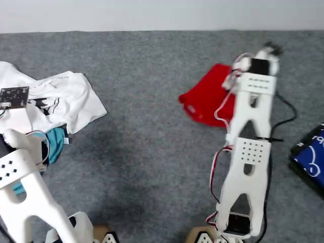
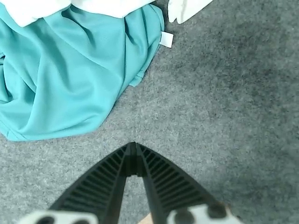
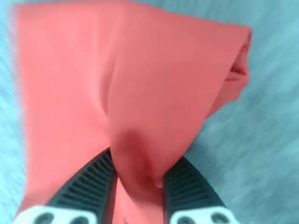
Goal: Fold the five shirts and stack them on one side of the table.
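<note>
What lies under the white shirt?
A teal shirt sticks out from under the edge of the white shirt. The rest of it, and anything else beneath, is covered.

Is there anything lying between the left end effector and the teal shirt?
Nothing visible does. The closed left end effector is over bare grey table, and the teal shirt lies just beyond its tips. A white shirt covers only the teal shirt's far edge.

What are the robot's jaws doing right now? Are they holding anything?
Left gripper: jaws shut, holding nothing, above the table beside the teal shirt.
Right gripper: jaws shut on the red shirt.
</note>
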Controlling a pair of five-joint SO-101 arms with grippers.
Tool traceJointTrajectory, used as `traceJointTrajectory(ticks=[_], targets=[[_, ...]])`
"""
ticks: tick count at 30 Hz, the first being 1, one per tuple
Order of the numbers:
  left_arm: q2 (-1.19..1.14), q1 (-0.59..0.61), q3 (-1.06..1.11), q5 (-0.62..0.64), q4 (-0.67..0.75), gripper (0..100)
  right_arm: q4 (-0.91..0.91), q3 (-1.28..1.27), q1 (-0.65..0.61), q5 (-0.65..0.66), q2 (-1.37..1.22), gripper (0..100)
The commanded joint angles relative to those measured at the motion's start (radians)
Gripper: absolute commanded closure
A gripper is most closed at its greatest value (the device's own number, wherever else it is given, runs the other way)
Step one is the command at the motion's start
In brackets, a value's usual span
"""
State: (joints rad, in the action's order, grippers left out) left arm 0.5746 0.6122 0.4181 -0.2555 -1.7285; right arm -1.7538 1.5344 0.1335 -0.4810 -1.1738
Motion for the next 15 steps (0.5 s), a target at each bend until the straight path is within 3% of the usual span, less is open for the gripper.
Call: traceJointTrajectory(ticks=[1,7,15], targets=[[0.026,-0.005,-0.005,0.008,-0.023,100,-0.041,0.147,0.061,0.109,0.085,98.9],[0.026,-0.005,-0.005,0.008,-0.023,100,-0.041,0.038,0.131,0.132,0.260,98.9],[0.026,-0.005,-0.001,0.008,-0.023,100,-0.038,-0.301,0.228,0.192,0.549,98.9]])
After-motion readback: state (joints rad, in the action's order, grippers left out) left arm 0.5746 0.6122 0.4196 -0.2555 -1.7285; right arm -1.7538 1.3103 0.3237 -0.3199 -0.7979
